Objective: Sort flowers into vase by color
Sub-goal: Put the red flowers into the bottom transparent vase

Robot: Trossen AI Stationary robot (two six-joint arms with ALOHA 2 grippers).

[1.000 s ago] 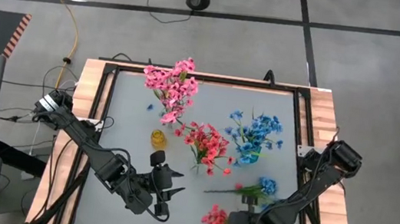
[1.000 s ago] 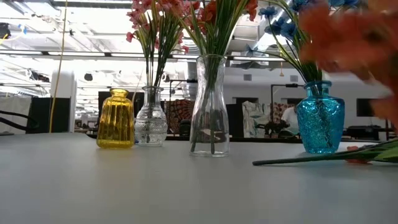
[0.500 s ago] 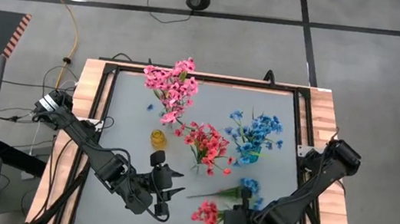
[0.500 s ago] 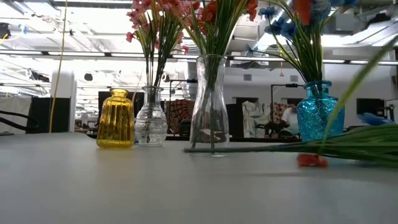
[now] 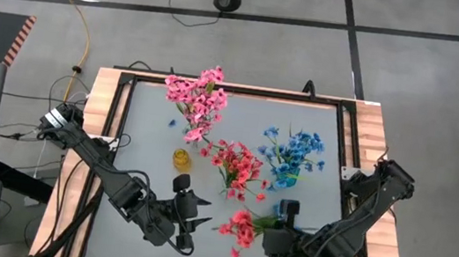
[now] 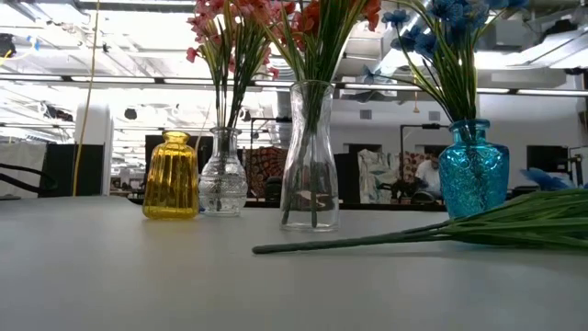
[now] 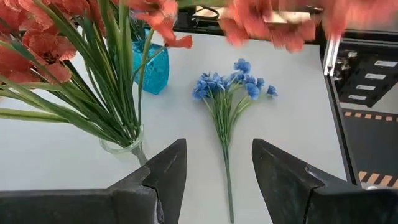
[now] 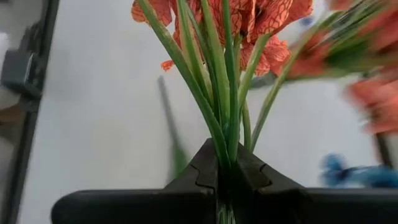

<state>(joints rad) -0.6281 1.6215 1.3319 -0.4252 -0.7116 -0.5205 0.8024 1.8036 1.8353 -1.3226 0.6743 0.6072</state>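
Observation:
My right gripper (image 8: 227, 167) is shut on a coral-red flower spray (image 5: 239, 227), held above the table's near middle. A blue spray (image 7: 231, 87) lies flat on the table, its long stem (image 6: 367, 239) pointing toward the left. Just left of the red blossoms my left gripper (image 5: 197, 216) hovers open, with nothing between its fingers (image 7: 165, 180). At the back stand a small clear vase with pink flowers (image 5: 198, 98), a tall clear vase with red flowers (image 5: 238, 167) and a blue vase with blue flowers (image 5: 290, 159). My right gripper pinches the coral-red spray's bundle of green stems (image 8: 225, 140) between its two fingers, a short way below the blossoms. The fingers come slanting down from the table's near right. The spray is lifted clear of the table, with its blossoms (image 5: 237, 225) sticking out toward the left.
A small yellow vase (image 5: 182, 158) stands with no flowers in it beside the pink one. A black frame and wooden boards (image 5: 103, 112) edge the grey table. Bare tabletop (image 5: 144, 135) lies on the left.
My right gripper has risen and tipped, lifting the coral-red spray off the table and carrying it toward the left and the vases. The blue spray has slid a little along the table, stem end toward the left.

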